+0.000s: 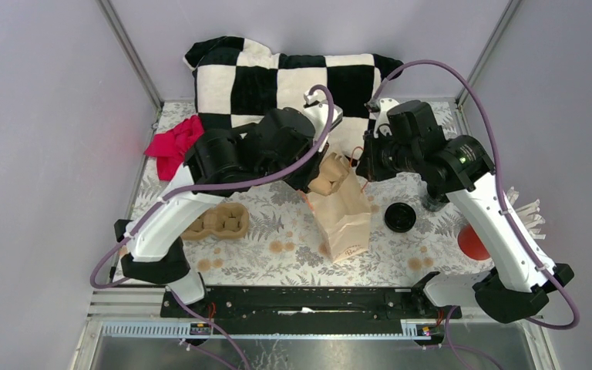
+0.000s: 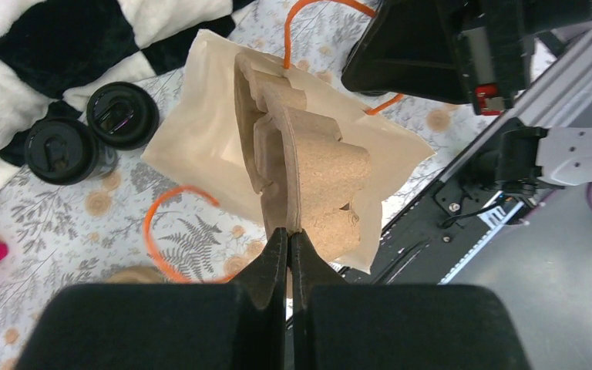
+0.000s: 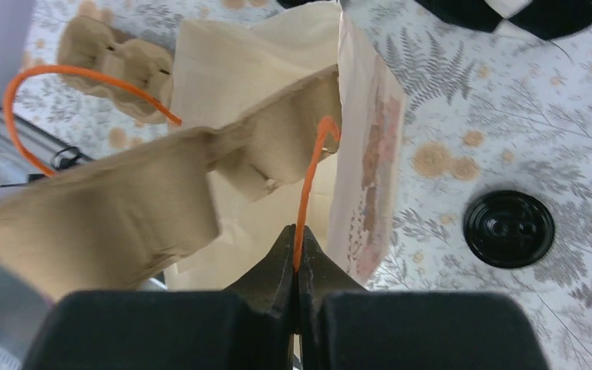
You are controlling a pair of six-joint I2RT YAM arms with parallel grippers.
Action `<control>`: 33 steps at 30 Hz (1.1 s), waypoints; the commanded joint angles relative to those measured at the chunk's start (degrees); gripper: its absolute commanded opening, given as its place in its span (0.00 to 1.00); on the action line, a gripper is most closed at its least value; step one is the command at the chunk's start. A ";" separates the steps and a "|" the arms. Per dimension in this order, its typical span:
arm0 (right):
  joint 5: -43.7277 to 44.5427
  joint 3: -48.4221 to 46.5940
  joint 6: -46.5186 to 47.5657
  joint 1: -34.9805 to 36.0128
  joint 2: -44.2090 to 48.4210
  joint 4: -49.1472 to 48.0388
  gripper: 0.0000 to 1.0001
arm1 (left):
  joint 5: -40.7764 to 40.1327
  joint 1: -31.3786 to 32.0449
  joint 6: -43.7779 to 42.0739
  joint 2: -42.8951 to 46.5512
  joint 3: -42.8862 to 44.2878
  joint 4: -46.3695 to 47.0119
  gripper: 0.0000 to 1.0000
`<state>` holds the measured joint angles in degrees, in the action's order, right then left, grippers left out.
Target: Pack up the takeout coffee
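The takeout coffee cups stand lidded and side by side on the fern-print table, just left of the paper bag and outside it, with a red cup of straws nearer the right arm's base and a spare carrier lying left of the bag. At the bag's open mouth the left gripper is clamped on the edge of a brown pulp carrier held on edge, and the right gripper is pinched tight on an orange handle. Farther back lie a pink cloth and a checkered blanket.
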<state>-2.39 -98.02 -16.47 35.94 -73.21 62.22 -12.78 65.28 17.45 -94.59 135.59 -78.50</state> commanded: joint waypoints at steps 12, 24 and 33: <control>-15.18 -0.63 -2.80 -0.17 -0.78 -9.49 0.00 | -11.24 3.83 1.85 -1.30 -4.31 -3.39 0.00; -16.73 8.81 -11.97 -0.62 2.89 -16.09 0.00 | -12.61 5.02 -2.47 6.39 -25.14 16.61 0.00; -22.96 10.27 -14.01 -5.48 2.72 -15.97 0.00 | -13.11 6.92 -9.78 7.40 -32.59 21.36 0.00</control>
<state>-21.12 -88.29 -28.97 32.14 -71.70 47.92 -25.61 70.89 12.64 -88.84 105.34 -61.49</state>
